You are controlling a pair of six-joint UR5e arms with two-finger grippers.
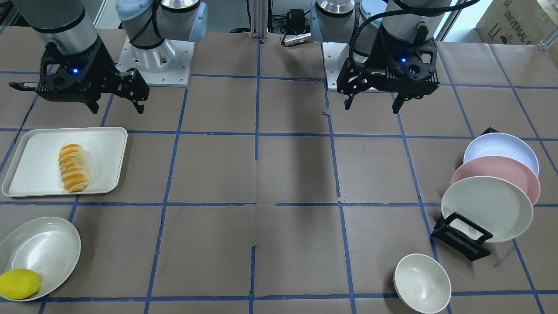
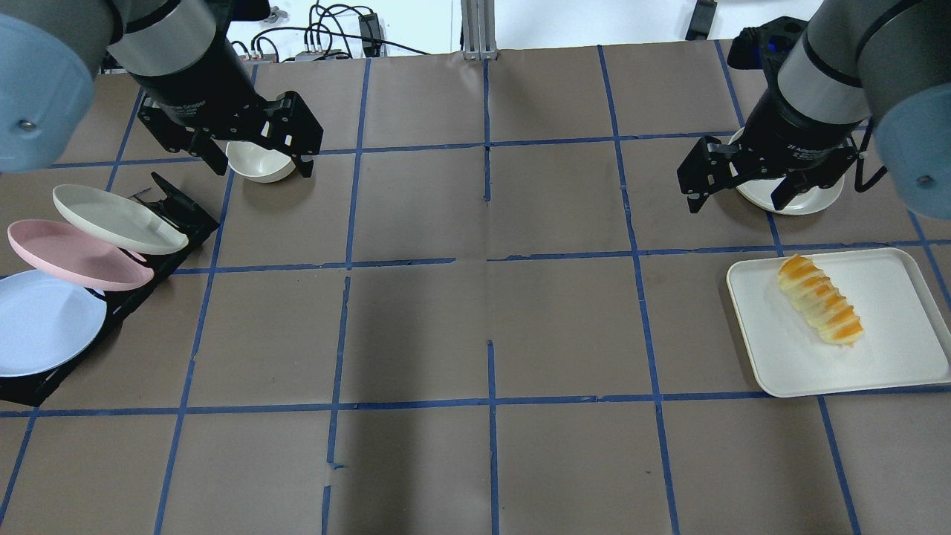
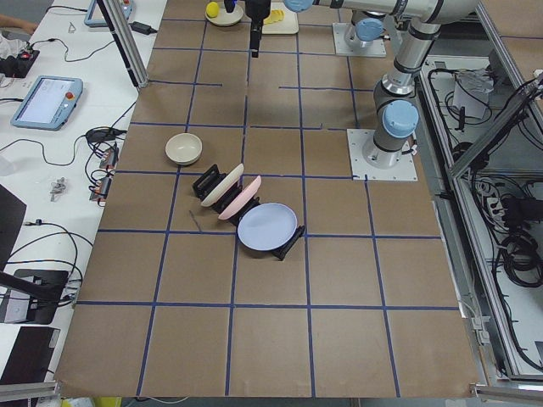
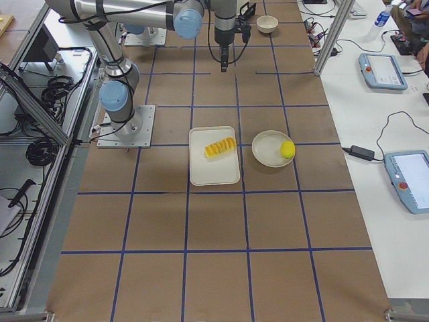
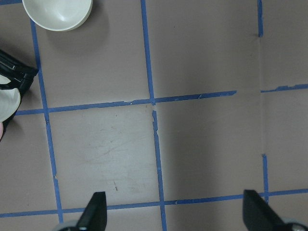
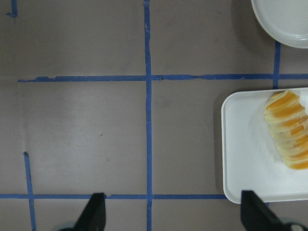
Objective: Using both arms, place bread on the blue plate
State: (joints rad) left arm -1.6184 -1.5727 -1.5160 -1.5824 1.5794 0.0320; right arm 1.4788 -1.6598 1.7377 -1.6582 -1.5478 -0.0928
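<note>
**Stock and hazards, clock positions taken from the overhead view**

- **Bread** [image 2: 821, 299]: it is lying slantwise on the white tray [image 2: 891, 371] at 3 o'clock on the table [image 2: 490, 297], with nothing touching it.
- **Blue plate** [image 2: 44, 323]: it is leaning in the black rack [image 2: 174, 208] at 9 o'clock, well apart from the bread. The pink plate [image 2: 74, 256] is overlapping it, and the cream plate [image 2: 111, 215] is standing beyond that.
- **Left end effector** [image 2: 260, 160]: it is hanging at 10 o'clock with its fingers spread and empty.
- **Right end effector** [image 2: 737, 202]: it is hanging at 2 o'clock, likewise spread and empty.

**Hazards you are facing**
- The blue plate is probably going to scrape the pink one as it comes out, dragging it or tipping the rack.
- You are risking the wrong plate, since all three are crowding together.
- The bread is looking soft, so a hard pinch is likely to crush it. A grip across its slant may roll it off the tray.

**Hard to make out**
- The blue plate is running off the overhead frame's edge. In the front view the pink plate is covering its lower part.
- The rack's slots are not showing clearly, and the left wrist camera is catching only a rack corner.
- The right wrist camera is cropping the bread.
</note>
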